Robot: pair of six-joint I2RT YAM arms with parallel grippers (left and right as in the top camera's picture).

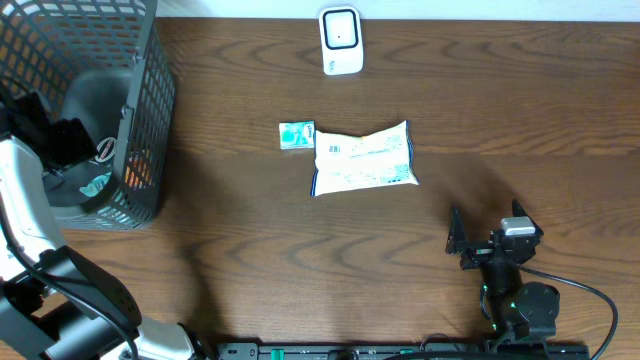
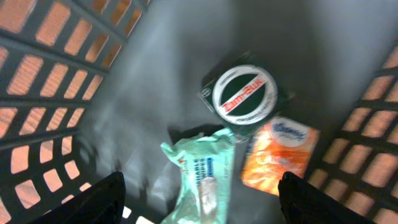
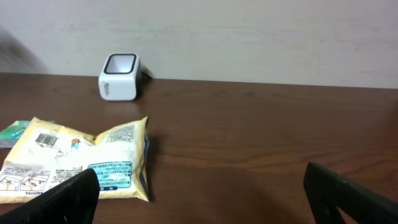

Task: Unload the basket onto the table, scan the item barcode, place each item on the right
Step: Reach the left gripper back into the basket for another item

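Left jaws: wide, empty, down inside basket (image 2: 37, 74).
Packet (image 2: 202, 168): centred between them, just ahead.
Grip: lower straight, pinch across width, avoid basket sides.
Right jaws: wide, empty, facing wall.

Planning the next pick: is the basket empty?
Not empty. Inside the basket lie a green box, a mint pack and an orange pack.

One white box-shaped barcode scanner (image 1: 340, 41), one pale yellow plastic snack packet (image 1: 362, 160), one small green carton (image 1: 297, 134) and one dark slotted plastic basket (image 1: 150, 110). In the basket: one dark green round-labelled box (image 2: 244, 93), one mint-green wipes pack (image 2: 202, 174), one orange tissue pack (image 2: 280, 152).
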